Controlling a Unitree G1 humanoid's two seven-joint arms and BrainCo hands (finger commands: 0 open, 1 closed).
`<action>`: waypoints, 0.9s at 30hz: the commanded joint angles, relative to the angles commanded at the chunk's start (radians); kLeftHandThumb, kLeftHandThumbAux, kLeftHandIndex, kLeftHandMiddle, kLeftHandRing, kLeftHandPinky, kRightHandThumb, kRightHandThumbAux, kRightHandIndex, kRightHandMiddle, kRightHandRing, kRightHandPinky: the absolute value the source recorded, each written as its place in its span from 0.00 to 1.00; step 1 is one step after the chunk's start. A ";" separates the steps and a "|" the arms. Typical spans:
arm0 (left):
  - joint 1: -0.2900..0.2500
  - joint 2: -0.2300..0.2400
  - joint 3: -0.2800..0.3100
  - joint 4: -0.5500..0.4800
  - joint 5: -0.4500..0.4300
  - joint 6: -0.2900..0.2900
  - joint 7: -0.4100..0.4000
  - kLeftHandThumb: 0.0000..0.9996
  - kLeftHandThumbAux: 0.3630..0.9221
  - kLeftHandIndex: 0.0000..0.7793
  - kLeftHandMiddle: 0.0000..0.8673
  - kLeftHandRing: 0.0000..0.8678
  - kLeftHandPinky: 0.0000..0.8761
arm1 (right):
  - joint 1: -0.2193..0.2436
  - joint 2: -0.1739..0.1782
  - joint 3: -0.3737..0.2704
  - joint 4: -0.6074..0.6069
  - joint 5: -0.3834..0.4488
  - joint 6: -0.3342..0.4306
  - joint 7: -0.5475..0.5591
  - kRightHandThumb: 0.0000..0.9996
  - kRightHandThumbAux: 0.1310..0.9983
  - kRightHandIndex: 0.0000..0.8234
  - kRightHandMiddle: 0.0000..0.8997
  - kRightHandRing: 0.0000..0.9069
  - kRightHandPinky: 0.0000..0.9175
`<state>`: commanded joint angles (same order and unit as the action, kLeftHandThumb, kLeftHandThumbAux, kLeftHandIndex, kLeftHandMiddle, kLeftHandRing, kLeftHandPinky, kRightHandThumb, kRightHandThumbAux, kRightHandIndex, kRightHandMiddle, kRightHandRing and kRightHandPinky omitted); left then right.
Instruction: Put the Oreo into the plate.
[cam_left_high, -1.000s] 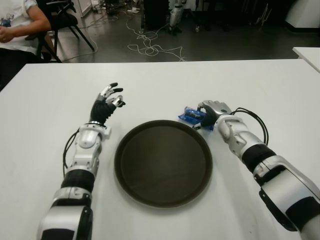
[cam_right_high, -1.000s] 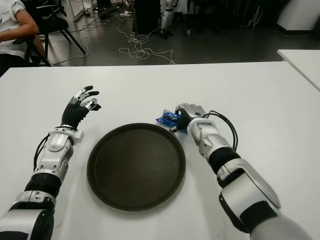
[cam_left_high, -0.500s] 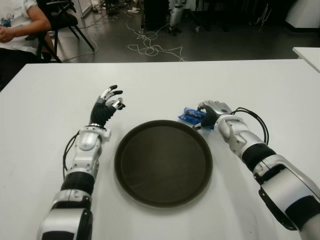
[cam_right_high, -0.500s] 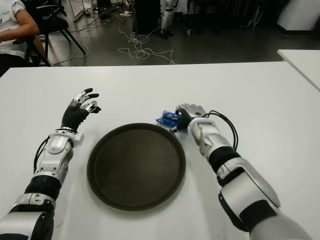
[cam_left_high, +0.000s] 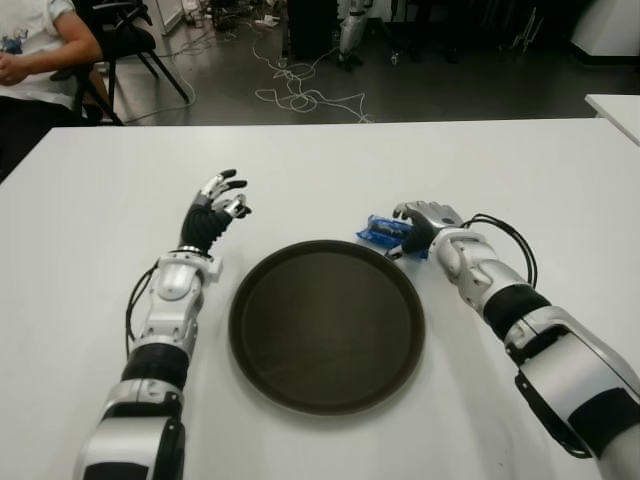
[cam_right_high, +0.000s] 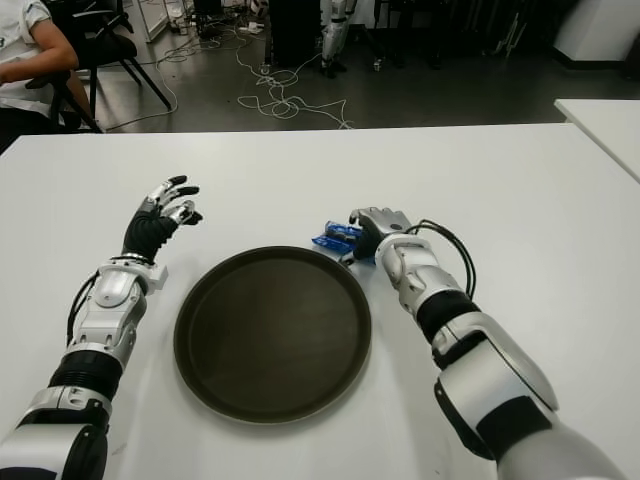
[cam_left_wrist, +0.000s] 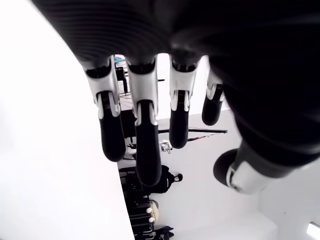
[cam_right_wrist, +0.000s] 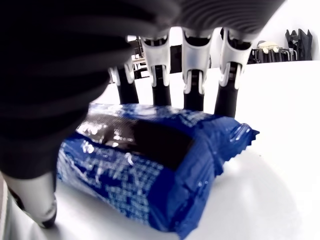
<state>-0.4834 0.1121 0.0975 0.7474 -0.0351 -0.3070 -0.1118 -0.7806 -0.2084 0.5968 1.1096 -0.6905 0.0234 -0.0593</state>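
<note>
oreo packet, blue crinkly film, sat on the white table just beyond the far right rim of the plate, outside it. judged light, soft-sided and a bit slick, contents brittle; best held across its middle from both long sides with a gentle squeeze, not by the crimped end. right hand was over it, 4 fingers curled down behind the pack and thumb at the near side, still open around the packet, and the pack looked to be resting on the table, not lifted. plate was dark, round, shallow-rimmed and held nothing. left hand showed raised beside the plate's left side, fingers loosely extended, gripping nothing.
</note>
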 joint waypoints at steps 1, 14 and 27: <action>0.000 0.000 0.000 0.000 -0.001 0.000 0.000 1.00 0.50 0.21 0.27 0.52 0.42 | -0.001 0.000 0.000 0.001 0.000 -0.001 0.003 0.00 0.64 0.33 0.35 0.38 0.36; 0.003 0.003 -0.003 -0.003 0.007 0.003 0.004 1.00 0.50 0.20 0.27 0.52 0.41 | -0.002 0.002 0.002 0.006 0.001 0.004 0.015 0.00 0.62 0.30 0.30 0.32 0.32; 0.006 -0.004 0.002 -0.012 -0.007 0.013 0.001 1.00 0.50 0.21 0.27 0.52 0.43 | 0.001 0.002 -0.004 0.011 0.008 -0.010 0.019 0.00 0.64 0.31 0.32 0.35 0.33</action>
<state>-0.4778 0.1083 0.0999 0.7353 -0.0425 -0.2943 -0.1104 -0.7797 -0.2060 0.5931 1.1202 -0.6825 0.0138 -0.0405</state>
